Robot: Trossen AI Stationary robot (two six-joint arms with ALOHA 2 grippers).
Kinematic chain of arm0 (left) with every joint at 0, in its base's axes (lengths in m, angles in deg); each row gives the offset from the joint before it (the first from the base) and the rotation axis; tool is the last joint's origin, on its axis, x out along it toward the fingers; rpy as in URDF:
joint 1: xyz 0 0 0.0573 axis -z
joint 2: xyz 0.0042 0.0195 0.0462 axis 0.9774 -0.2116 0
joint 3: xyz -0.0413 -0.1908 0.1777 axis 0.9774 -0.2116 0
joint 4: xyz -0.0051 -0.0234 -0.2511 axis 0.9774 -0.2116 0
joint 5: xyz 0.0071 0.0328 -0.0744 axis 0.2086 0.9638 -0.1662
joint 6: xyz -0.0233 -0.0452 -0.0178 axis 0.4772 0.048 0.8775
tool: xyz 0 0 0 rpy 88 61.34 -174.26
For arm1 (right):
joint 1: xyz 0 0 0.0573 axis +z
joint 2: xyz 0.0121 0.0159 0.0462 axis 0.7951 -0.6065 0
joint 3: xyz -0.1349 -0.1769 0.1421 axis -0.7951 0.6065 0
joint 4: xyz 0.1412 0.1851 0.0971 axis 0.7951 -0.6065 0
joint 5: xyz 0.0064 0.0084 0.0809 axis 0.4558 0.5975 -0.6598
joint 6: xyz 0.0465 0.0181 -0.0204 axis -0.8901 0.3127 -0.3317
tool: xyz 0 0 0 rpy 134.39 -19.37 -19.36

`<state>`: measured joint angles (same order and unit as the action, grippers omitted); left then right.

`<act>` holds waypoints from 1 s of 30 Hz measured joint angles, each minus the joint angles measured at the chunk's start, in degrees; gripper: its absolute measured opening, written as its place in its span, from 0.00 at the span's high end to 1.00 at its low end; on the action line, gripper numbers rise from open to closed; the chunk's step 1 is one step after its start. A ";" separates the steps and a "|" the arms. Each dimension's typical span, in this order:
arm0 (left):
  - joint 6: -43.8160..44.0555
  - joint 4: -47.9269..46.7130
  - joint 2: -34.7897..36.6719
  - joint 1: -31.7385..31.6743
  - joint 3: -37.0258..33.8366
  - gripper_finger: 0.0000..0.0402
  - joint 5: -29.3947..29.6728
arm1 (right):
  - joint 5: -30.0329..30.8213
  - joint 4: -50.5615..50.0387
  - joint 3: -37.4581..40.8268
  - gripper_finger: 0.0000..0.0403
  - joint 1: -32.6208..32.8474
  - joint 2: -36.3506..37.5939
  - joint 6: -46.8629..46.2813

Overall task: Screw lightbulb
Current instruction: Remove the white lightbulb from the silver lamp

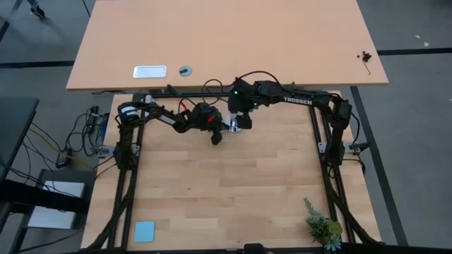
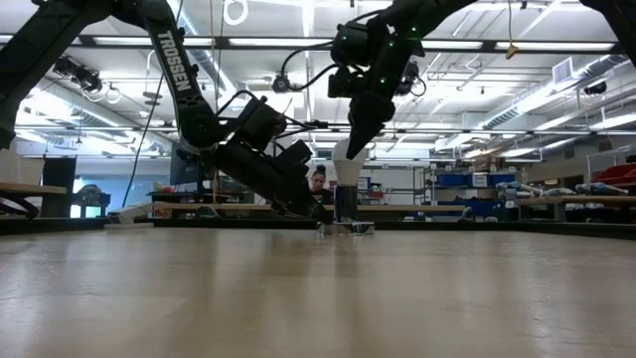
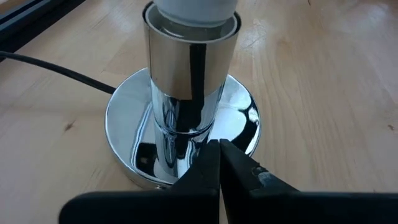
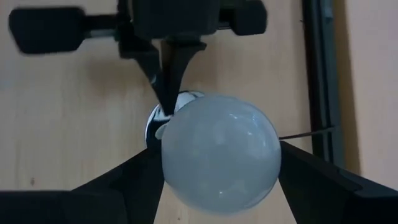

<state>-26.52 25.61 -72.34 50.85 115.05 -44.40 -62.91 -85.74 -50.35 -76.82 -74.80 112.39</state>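
I read this as mid-screw: right gripper (image 4: 219, 171) comes from above, fingers clamped on the lightbulb (image 4: 217, 152), whose base sits in the chrome socket (image 3: 189, 59); left gripper (image 3: 219, 163) has its fingers pinched together on the lip of the socket's round base (image 3: 124, 112), pinning it, at about 11 o'clock from table (image 1: 233, 190) centre; I judge the next move is wrist rotation with light downward pressure, keeping the axis plumb; the left arm must hold or the base spins; black cord (image 3: 56, 67) trails off clear; blue pad (image 1: 144, 231) at 7 o'clock, green plant (image 1: 321, 227) at 5 o'clock, both well apart; nothing obstructs.
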 joint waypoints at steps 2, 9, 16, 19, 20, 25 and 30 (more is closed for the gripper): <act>0.00 0.00 0.00 0.00 -0.02 0.99 -0.01 | 2.53 0.87 0.01 0.29 0.94 0.00 -2.71; -0.02 -0.08 -0.03 -0.02 -0.02 0.99 0.07 | 5.48 2.76 -0.92 0.29 1.90 0.52 -13.85; -0.02 -0.04 -0.02 -0.02 -0.02 0.99 0.02 | 5.33 0.15 -0.87 0.29 1.90 0.35 -8.93; -0.01 -0.04 -0.02 -0.02 -0.02 0.99 0.04 | 7.64 -3.30 -2.12 0.29 1.92 0.64 -8.11; -0.01 -0.03 -0.02 -0.02 -0.02 0.99 0.06 | 8.74 -4.99 -3.50 0.29 2.06 0.74 -7.93; -0.11 -0.02 -0.02 -0.02 -0.02 0.99 0.02 | 12.00 -17.79 -11.75 0.29 2.19 1.40 -9.01; -0.09 -0.02 -0.02 -0.02 -0.02 0.99 0.02 | 9.38 -27.64 -17.17 0.29 1.36 1.40 -14.37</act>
<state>-26.61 25.59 -72.36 50.82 115.03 -44.38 -53.54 -113.37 -67.52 -75.46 -73.40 98.02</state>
